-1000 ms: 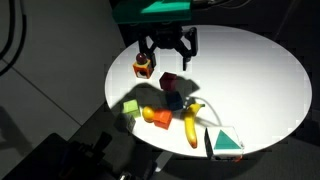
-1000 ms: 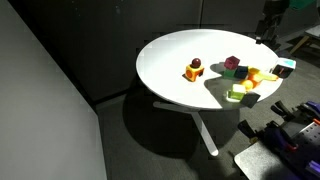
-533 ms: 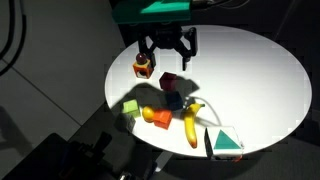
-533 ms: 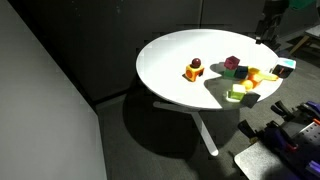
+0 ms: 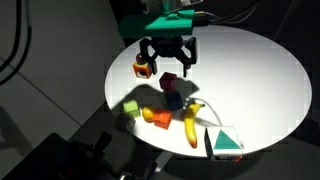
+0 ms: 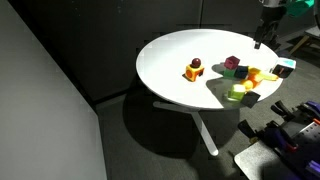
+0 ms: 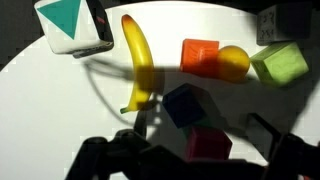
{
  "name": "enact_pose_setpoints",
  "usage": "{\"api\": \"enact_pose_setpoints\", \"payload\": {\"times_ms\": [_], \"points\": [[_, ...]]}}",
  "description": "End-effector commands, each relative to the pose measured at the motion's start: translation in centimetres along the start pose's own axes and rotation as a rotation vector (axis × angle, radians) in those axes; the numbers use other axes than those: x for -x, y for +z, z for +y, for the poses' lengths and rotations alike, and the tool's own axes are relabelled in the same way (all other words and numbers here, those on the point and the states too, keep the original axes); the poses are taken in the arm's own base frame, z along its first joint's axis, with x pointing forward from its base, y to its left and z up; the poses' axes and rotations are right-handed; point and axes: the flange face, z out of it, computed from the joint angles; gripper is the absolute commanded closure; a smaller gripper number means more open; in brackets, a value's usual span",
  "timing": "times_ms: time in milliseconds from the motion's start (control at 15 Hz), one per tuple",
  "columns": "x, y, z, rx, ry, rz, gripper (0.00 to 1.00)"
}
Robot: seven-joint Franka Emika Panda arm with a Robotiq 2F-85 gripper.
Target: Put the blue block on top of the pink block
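The blue block [image 5: 175, 100] sits in shadow on the round white table, next to the banana; in the wrist view the blue block [image 7: 185, 105] lies mid-frame. The pink block [image 5: 168, 82] stands just behind it, and in the wrist view the pink block [image 7: 208, 145] lies low between the dark fingers. My gripper [image 5: 167, 58] hangs open and empty above the pink block, not touching it. In the wrist view my gripper [image 7: 195, 162] has its fingers spread wide to either side of the pink block. Both blocks also show small in an exterior view, the pink block [image 6: 232, 63] beside the blue block [image 6: 240, 73].
A banana [image 7: 140, 60], an orange block [image 7: 200, 55], an orange round fruit [image 7: 232, 62] and a green block [image 7: 280, 62] lie close to the blue block. A teal triangle on a white piece [image 7: 72, 25] is beyond. A red-and-yellow piece [image 5: 143, 67] stands beside the gripper.
The gripper has come down a little toward the pink block. The objects have not moved.
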Motion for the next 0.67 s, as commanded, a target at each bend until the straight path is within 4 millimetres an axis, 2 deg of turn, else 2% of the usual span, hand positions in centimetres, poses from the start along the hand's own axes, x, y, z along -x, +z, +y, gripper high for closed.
{"api": "enact_pose_setpoints", "payload": {"times_ms": [0, 333, 600], "points": [[-0.3, 1.8, 1.2, 0.011, -0.040, 0.020, 0.00], [-1.5, 5.1, 2.0, -0.005, -0.082, 0.014, 0.00], [-1.7, 7.1, 2.0, -0.012, -0.152, -0.004, 0.00]]}}
